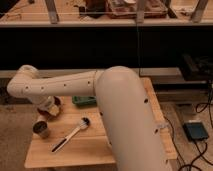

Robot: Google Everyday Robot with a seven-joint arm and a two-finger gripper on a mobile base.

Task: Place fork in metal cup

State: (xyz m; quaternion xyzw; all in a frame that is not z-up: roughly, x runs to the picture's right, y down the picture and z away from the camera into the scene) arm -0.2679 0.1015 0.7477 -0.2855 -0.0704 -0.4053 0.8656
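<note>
Gripper (48, 111) hovers high at the far left of the wooden table (90, 150), mostly hidden under the arm's white elbow; fingers are together, and what, if anything, they pinch is not visible. Metal cup (41, 129) stands just at 6 o'clock of the gripper, upright, near the table's left edge, dark inside. Fork is not visible anywhere in this view, so cannot say where it is. At 4 o'clock from the gripper lies a black-handled brush utensil (70, 135), diagonal, head toward table center, handle toward the front-left. At 3 o'clock a green tray (83, 101) peeks out from behind the arm. The arm (125, 115) itself, big white link, covers the table's middle and right side. Floor at right holds a dark box (195, 131) with cables.
</note>
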